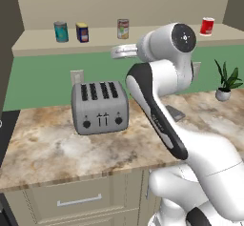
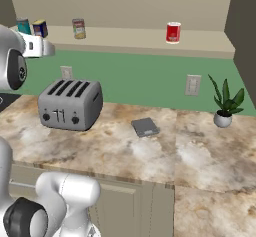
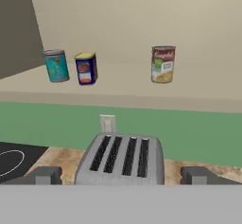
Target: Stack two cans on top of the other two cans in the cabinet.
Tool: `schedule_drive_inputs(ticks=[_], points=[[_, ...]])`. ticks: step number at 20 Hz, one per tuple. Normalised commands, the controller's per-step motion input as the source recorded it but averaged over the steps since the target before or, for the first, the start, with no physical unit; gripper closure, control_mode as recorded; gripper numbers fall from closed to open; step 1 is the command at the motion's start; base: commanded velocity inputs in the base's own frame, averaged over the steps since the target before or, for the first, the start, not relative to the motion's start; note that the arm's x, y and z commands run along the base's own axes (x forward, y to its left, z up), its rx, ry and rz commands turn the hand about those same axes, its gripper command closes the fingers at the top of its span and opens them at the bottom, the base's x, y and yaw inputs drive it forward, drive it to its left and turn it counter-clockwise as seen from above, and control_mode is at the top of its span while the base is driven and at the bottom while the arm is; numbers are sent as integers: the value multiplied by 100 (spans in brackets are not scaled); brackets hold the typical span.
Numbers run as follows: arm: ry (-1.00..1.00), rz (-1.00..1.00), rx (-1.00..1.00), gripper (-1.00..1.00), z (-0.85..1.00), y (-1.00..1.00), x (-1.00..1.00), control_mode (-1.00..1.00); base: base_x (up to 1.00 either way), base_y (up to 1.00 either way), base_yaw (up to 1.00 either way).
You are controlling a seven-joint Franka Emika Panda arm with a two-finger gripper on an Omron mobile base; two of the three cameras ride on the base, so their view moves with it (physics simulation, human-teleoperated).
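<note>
wide bare shelf (image 1: 162, 35) between pale can (image 1: 123, 29) and red can (image 1: 207, 26); toaster (image 1: 100, 107) stands below.

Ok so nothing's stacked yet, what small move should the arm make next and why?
Probably advance the open end effector up toward the teal-blue can. All four cans stand apart on the cabinet shelf, none stacked, and it hangs empty over the toaster, short of any can. The dark blue can stands close beside it.
</note>
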Motion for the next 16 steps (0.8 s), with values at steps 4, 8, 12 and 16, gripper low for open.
schedule_drive_inputs(ticks=[4, 8, 12, 16], points=[[-1, 12, 1, -100, 3, 55, -1, -100, 0, 0, 0], [-1, 10, 2, -100, 0, 57, 0, -100, 0, 0, 0], [-1, 4, 0, -100, 0, 56, 3, -100, 0, 0, 0], [0, 0, 1, -100, 2, 52, 11, -100, 0, 0, 0]])
